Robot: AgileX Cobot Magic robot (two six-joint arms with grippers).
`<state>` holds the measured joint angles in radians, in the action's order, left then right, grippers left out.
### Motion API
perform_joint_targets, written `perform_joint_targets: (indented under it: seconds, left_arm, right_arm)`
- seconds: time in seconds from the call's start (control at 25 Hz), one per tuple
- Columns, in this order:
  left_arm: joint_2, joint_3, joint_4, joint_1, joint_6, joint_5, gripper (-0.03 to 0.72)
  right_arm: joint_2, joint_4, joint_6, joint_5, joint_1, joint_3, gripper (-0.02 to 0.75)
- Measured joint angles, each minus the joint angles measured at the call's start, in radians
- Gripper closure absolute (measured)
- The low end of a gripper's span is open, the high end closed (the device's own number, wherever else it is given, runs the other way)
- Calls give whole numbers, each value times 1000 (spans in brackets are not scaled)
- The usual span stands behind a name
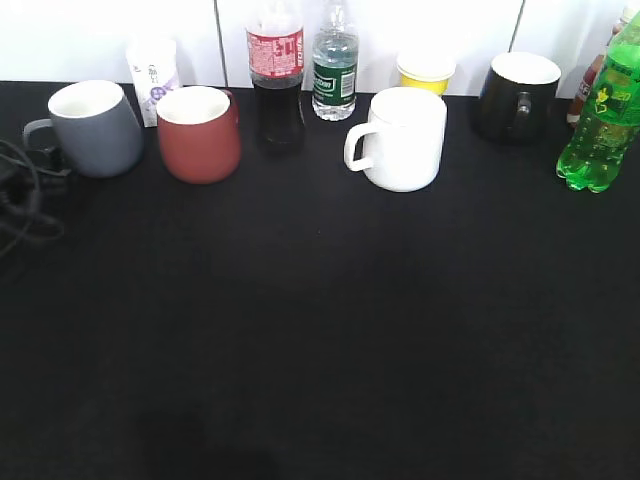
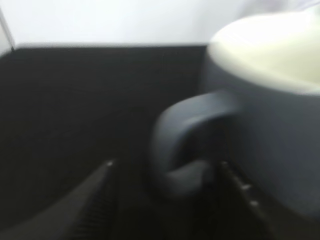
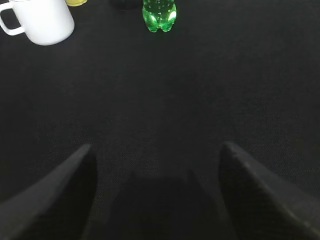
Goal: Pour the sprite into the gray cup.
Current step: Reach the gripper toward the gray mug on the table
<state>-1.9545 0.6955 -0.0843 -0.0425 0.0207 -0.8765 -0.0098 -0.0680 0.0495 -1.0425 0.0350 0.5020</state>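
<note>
Place: my tabletop test bench, staged rather than lived in.
Surface: a black cloth (image 1: 320, 330) covers the whole table in front of me.
Backdrop: plain white panels (image 1: 420, 25) with dark seams.
Props: mugs and drink bottles lined up along the back edge.
Cabling: loose black cables (image 1: 18, 195) at my left.

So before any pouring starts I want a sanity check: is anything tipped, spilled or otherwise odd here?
Nothing stands out. The sprite, gray cup and other mugs and bottles stand upright, and no liquid shows on the black table.
</note>
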Motion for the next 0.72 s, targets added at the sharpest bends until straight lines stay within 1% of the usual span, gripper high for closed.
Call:
perform_joint_targets:
  seconds: [0.04,0.16,0.36,0.44,0.48,0.56,0.6,0.68,0.72]
  left_arm:
    - [-38,53,-10,1,9,11,268]
    - [-74,137,-1,15,31,29,282]
    - [-75,149,24,27,34,43,282]
    - [-76,170,43,52,38,52,282]
    - [-76,186,63,72,38,66,282]
    - [-95,229,186,100,38,98,282]
    - [-108,247,207,101,37,106,282]
    - [-149,296,237,101,3,108,282]
    - [-168,322,269,103,-21,107,290]
  right_arm:
    - [0,0,0,0,0,0,163]
    - [0,0,0,1,0,0,163]
    - [0,0,0,1,0,0,163]
    - [0,0,0,1,0,0,163]
    - [0,0,0,1,0,0,163]
    - [0,0,0,1,0,0,163]
    - [0,0,0,1,0,0,163]
    - [0,0,0,1,0,0,163]
    - [0,0,0,1,0,0,163]
